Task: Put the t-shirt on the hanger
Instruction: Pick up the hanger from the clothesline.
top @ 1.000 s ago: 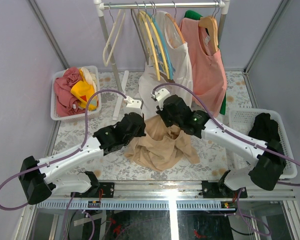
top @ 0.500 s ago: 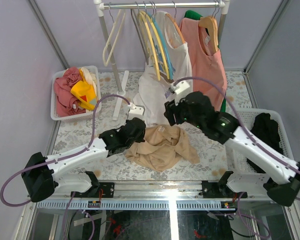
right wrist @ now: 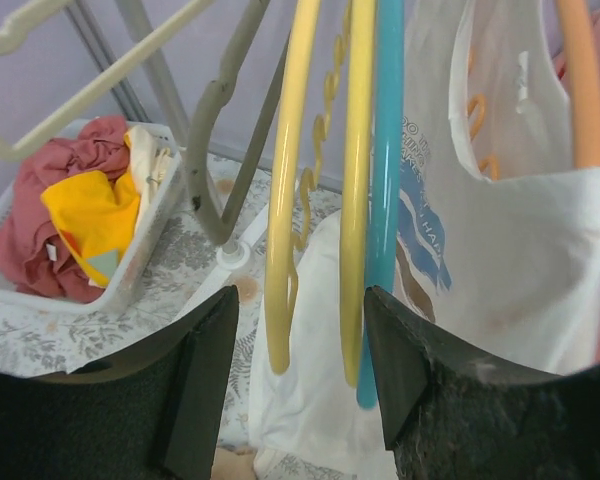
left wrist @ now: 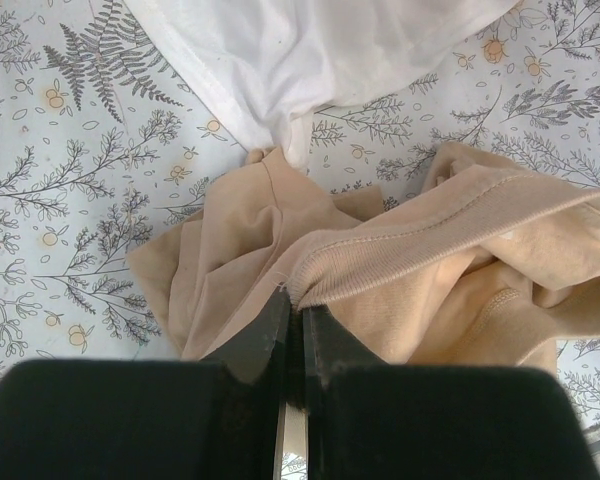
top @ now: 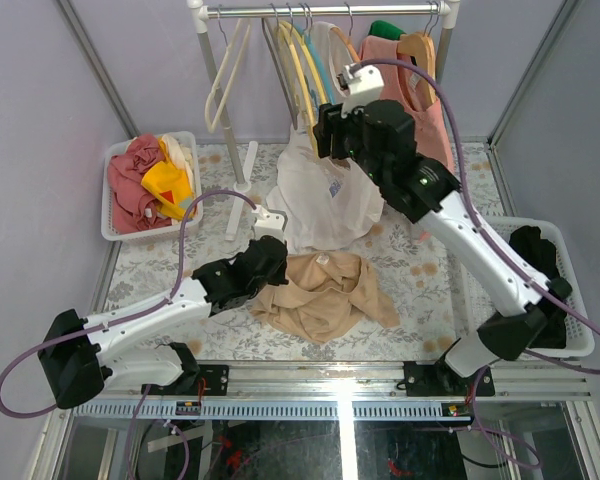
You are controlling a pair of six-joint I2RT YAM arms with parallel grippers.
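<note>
The tan t-shirt lies crumpled on the flowered table between the arms. My left gripper is at its left edge, shut on a ribbed hem of the t-shirt; the left wrist view shows the left gripper pinching that fold. My right gripper is raised to the clothes rack, open and holding nothing. The light-blue hanger hangs there among the yellow ones. In the right wrist view the hanger hangs just ahead of the open right gripper, near its right finger.
Two yellow hangers hang left of the blue one, and a cream hanger further left. A white printed shirt and a salmon-pink top hang on the rack. A basket of clothes stands at left, another basket at right.
My right gripper opened, let go of the t-shirt and rose from the table to the hangers on the rack. The t-shirt settled flatter; the left gripper kept its hold.
</note>
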